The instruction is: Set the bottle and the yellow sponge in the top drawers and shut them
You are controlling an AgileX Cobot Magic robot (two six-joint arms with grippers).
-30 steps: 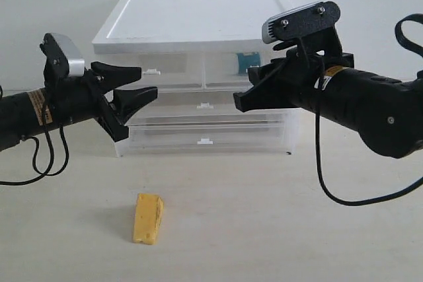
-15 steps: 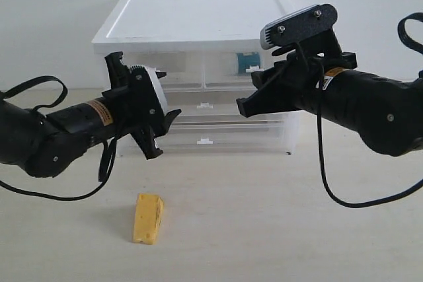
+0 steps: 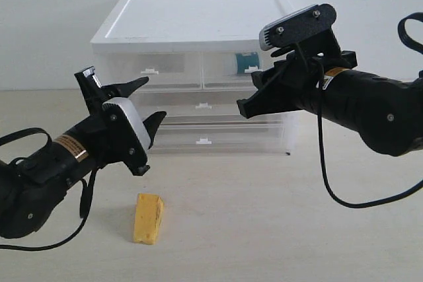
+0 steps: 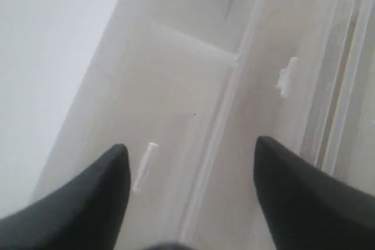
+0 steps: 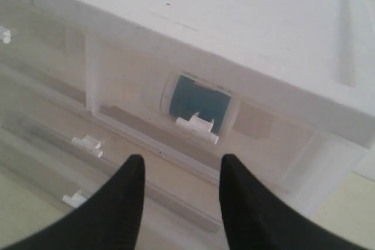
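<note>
The bottle lies inside the right top drawer, its teal label showing through the translucent front behind the white handle tab. The left top drawer looks shut. On the table in front lies the yellow sponge, untouched. My left gripper hangs open above and behind the sponge, pointing at the cabinet front, empty. My right gripper is open and empty just before the right top drawer.
The white-topped cabinet stands at the back of the pale table, with two full-width drawers below the top ones. A black cable droops from the right arm. A white wall is behind.
My left arm has swung down and turned, bringing its gripper lower and tilted up toward the cabinet. The right arm, the sponge and the bottle have stayed put.
</note>
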